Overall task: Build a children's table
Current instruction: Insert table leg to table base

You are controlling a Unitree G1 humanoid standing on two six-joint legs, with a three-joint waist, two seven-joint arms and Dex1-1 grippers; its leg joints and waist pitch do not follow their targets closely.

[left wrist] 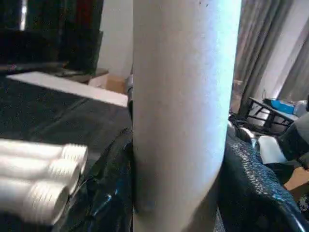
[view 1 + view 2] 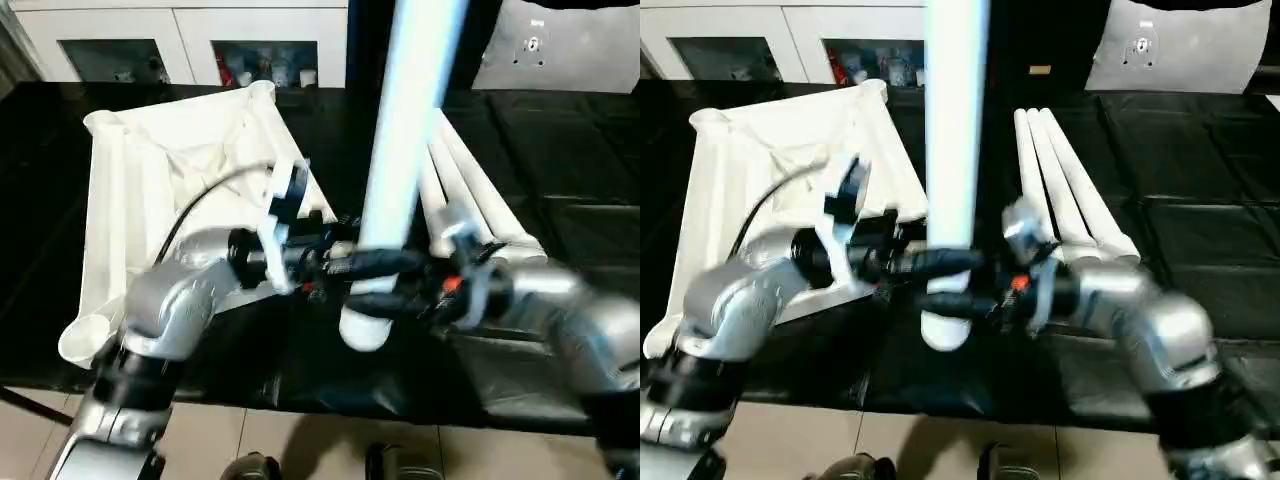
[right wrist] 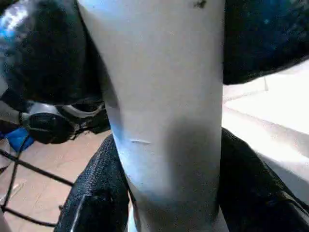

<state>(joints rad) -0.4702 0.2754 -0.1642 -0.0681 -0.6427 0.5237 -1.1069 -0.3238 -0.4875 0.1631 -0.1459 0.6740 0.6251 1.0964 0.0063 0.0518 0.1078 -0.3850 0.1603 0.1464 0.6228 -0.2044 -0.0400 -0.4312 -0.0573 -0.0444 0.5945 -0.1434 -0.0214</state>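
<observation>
White leg (image 2: 410, 130) upright above the black desk's (image 2: 560, 170) front edge, gripped low by left tool (image 2: 350, 264) and right tool (image 2: 415, 300) from either side. Beside it, right: three legs (image 2: 1065, 190) lying together. Left: upturned table top (image 2: 160, 190).

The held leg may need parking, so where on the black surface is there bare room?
Free: black sheet right of the three legs, and its front strip. Crowded: between the top and those legs, where both claws grip the leg.
</observation>
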